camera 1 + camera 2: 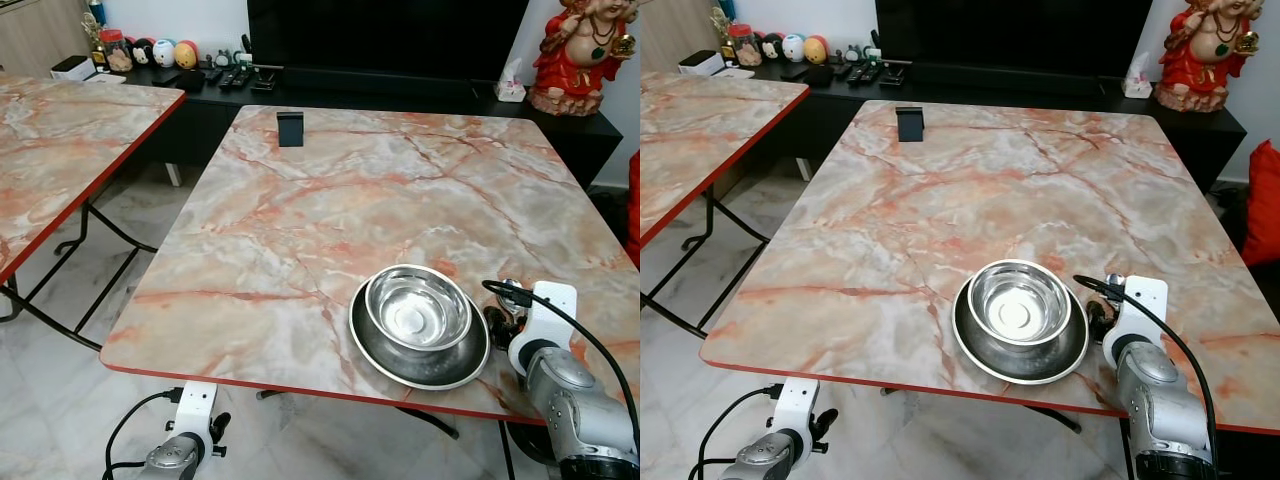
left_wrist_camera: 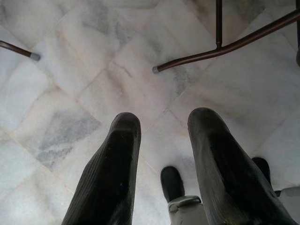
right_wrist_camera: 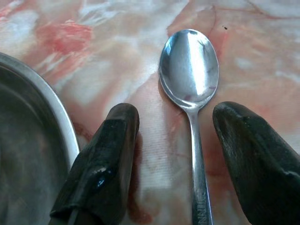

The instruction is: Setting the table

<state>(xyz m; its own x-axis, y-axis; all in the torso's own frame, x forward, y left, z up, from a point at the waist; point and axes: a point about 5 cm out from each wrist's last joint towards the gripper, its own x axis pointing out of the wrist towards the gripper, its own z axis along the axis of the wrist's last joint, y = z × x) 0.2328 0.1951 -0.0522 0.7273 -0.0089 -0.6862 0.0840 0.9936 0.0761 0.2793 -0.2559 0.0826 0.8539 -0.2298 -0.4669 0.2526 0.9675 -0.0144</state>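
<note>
The bench (image 1: 300,230) filling the middle of the head view has a marbled top of cream, pink and orange veins, edged in red. On it at lower right, the plate (image 1: 380,350) is dull grey steel and the bowl (image 1: 418,308) bright mirror silver. The spoon (image 3: 190,70) is shiny silver. The right gripper (image 3: 176,140) has black fingers, as has the left gripper (image 2: 161,154). The floor (image 2: 70,70) is white marble with grey streaks. At upper right a figurine (image 1: 580,50) is red and gold.
</note>
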